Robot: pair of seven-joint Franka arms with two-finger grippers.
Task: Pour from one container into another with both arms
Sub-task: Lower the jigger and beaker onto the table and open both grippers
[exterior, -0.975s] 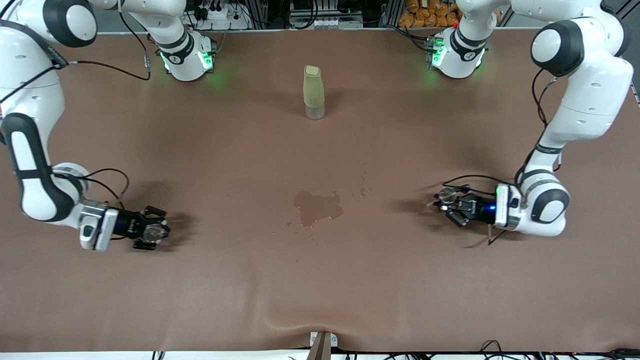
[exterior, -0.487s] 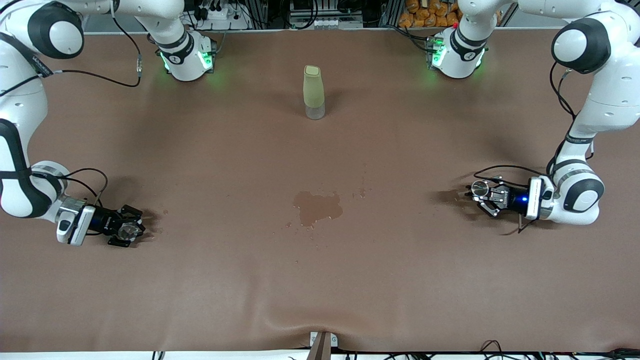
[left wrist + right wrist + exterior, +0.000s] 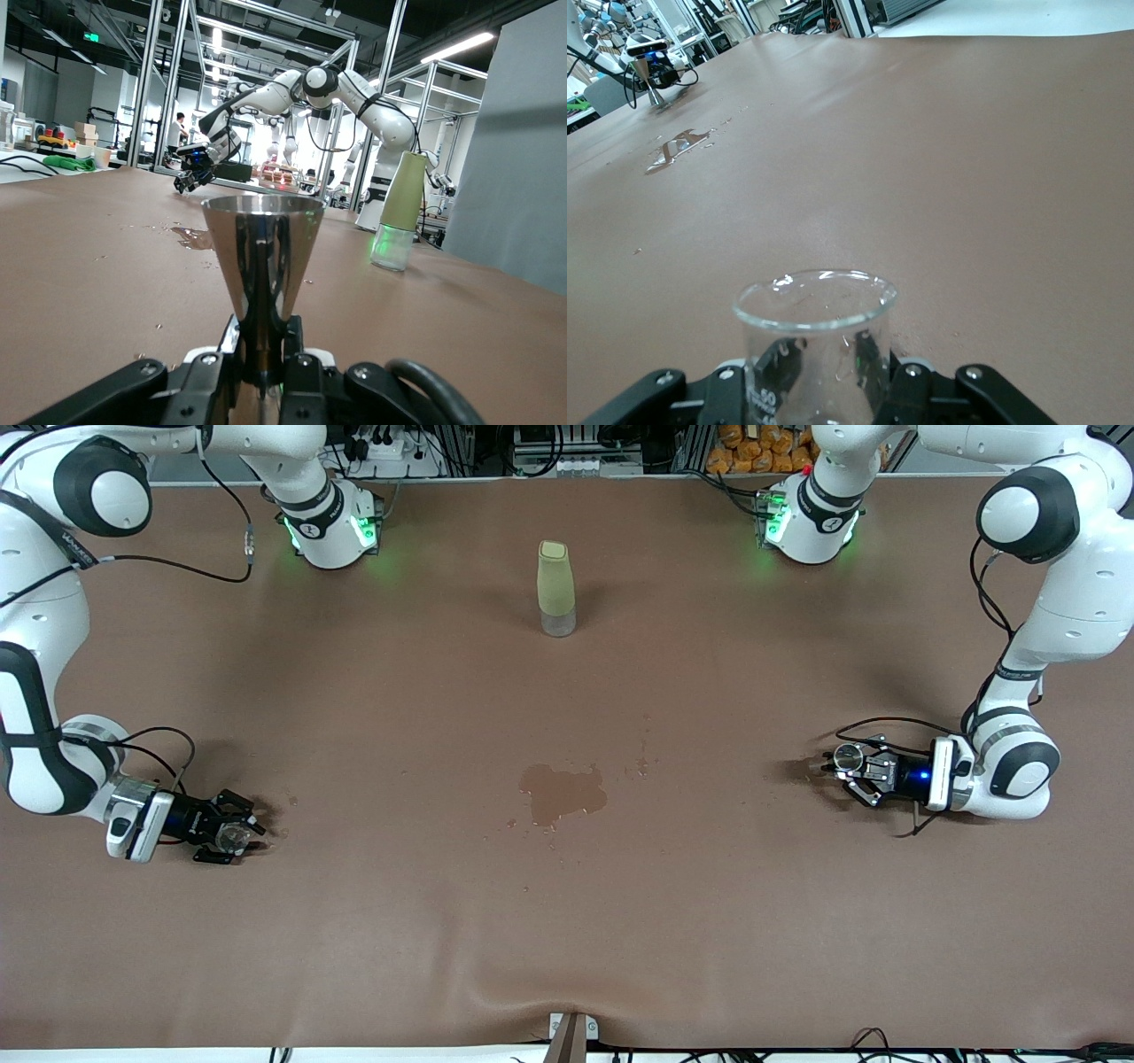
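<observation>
Over the last second I carried both arms away from the middle of the table, each toward its own end, and in the last half of it they nearly settled. I took that to mean the pouring was over and the vessels were on their way to being put down.

My left claw (image 3: 849, 766) was pressed tight on the narrow waist of the small silvery metal jigger (image 3: 849, 757), an hourglass of two cones. It stood upright, low at the left arm's end of the brown table (image 3: 567, 939). Its polished upper cone mirrored the room. I could not tell if its foot was touching the surface.

My right claw (image 3: 235, 837) was around the tiny clear glass cup (image 3: 232, 835), low at the right arm's end. Whether that claw was clamped on the cup or had let go of it I could not tell. The cup stood upright, thin-walled and colourless, with printed measuring marks. Droplets clung inside it, and it looked empty.

Between the two, on the matte, slightly rippled covering, lay a dark wet patch (image 3: 563, 793) with smaller splashes beside it. I judged that some liquid had missed the jigger.

A tall pale-green bottle with a clear base (image 3: 555, 589) stood upright, farther from the front camera than the patch.
</observation>
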